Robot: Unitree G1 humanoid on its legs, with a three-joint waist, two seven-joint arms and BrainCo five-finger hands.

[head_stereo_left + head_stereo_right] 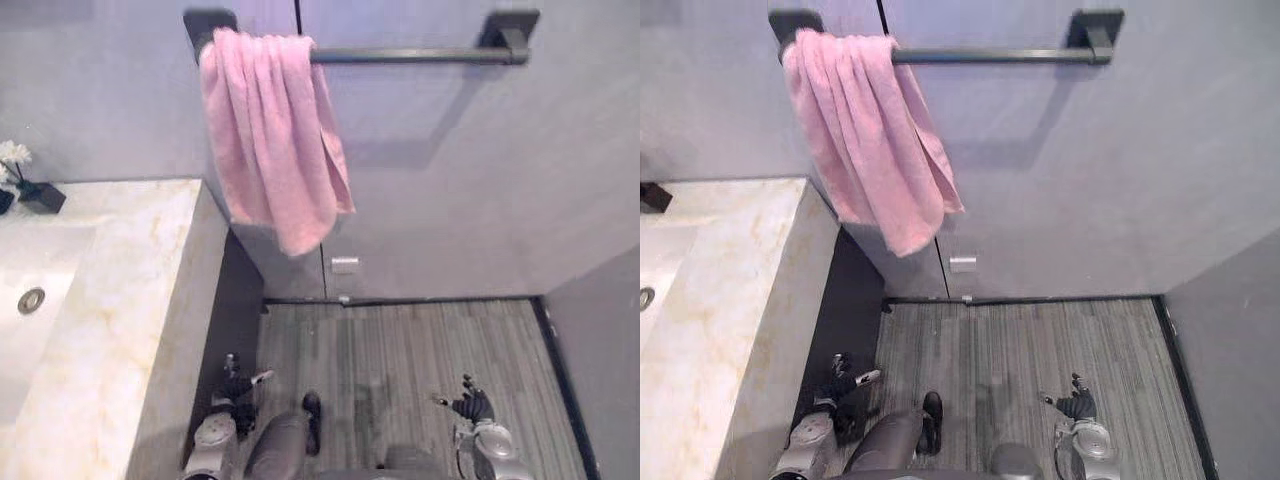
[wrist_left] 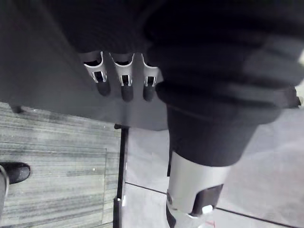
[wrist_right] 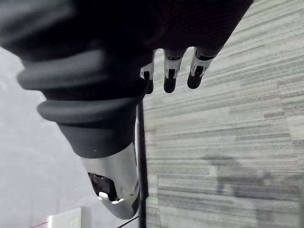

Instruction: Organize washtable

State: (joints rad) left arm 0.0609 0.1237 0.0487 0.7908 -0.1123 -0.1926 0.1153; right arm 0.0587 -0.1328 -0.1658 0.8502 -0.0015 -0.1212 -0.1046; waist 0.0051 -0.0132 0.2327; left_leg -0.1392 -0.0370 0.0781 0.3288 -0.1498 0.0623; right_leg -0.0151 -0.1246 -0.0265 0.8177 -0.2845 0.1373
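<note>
The pink towel [image 1: 270, 140] hangs on the rail [image 1: 420, 56] beside the table [image 1: 120, 300], while the left robot hand [image 1: 238, 388] and the right robot hand [image 1: 472, 405] dangle near the floor [image 1: 400, 345], fingers slack and empty, but both arms are on the move, and the next move calls for raising the left arm toward the towel.

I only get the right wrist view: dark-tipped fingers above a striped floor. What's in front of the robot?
Observer: A pink towel hangs bunched at the left end of a dark wall rail.
Operator: Where's the washtable?
Observer: To the robot's left: a pale marble washtable with a sunken basin, and a small black vase of white flowers at its back.
Operator: And the other hand?
Observer: The left hand hangs open, low beside the washtable's dark side, holding nothing.
</note>
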